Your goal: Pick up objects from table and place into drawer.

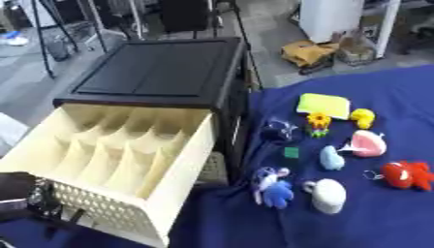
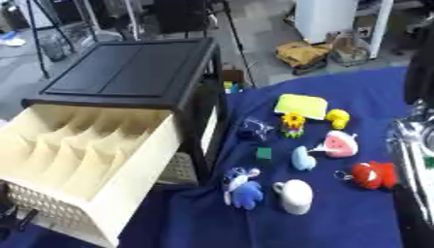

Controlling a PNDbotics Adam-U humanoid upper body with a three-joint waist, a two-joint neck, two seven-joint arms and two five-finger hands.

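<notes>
Right of drawer (image 1: 127,160): toys (image 2: 297,157) all on cloth (image 2: 356,223), none picked.
Drawer pulled open, dividers bare, ready to load. Left hand (image 1: 17,196) at its front corner, fingers unclear; right arm (image 2: 415,145) beyond toys, hand not seen.

Two head cams, side by side, look down at a slant, taking in the room behind. Both share the open drawer (image 1: 118,160) & blue cloth table (image 2: 356,227).
</notes>
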